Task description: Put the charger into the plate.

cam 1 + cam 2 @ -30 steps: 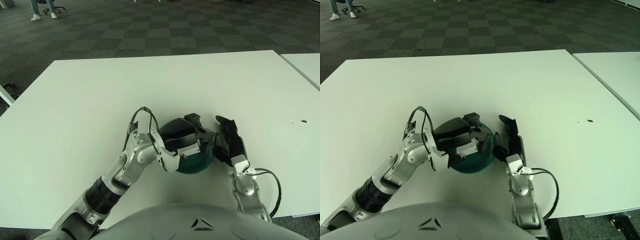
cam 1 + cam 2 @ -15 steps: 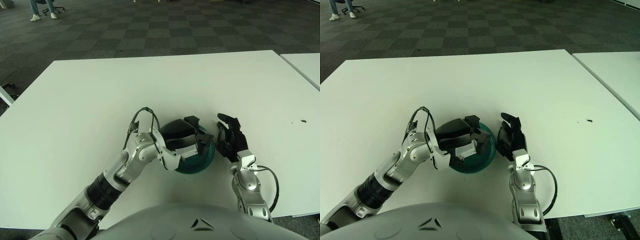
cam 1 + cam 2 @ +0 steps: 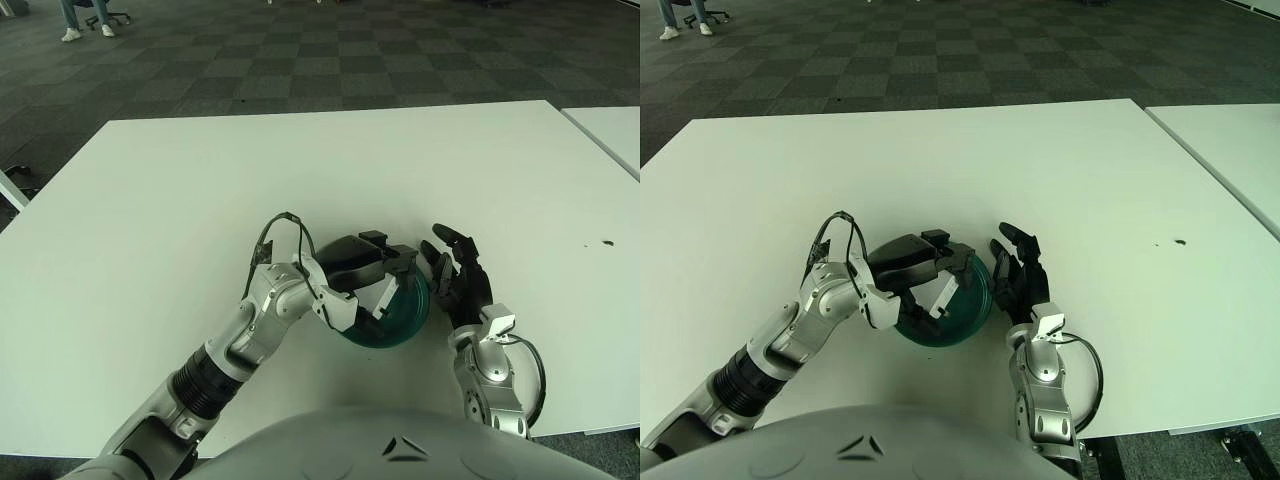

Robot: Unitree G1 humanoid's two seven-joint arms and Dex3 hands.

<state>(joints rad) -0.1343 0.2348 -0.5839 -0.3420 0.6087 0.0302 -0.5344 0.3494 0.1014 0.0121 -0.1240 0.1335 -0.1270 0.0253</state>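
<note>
On the white table [image 3: 150, 200] the left hand [image 3: 350, 275] reaches over the teal plate [image 3: 405, 320] from its left side, fingers stretched forward and mostly closed above the dish. The white charger [image 3: 378, 303] is tilted over the plate between those fingers and the thumb, though I cannot tell whether they still touch it. Just beside the plate's right rim the right hand [image 3: 458, 280] stands upright, its fingers fanned wide and holding nothing.

1 teal plate [image 3: 405, 322], 1 white charger [image 3: 943, 291], 2 hands, 2 tables [image 3: 150, 200].
</note>
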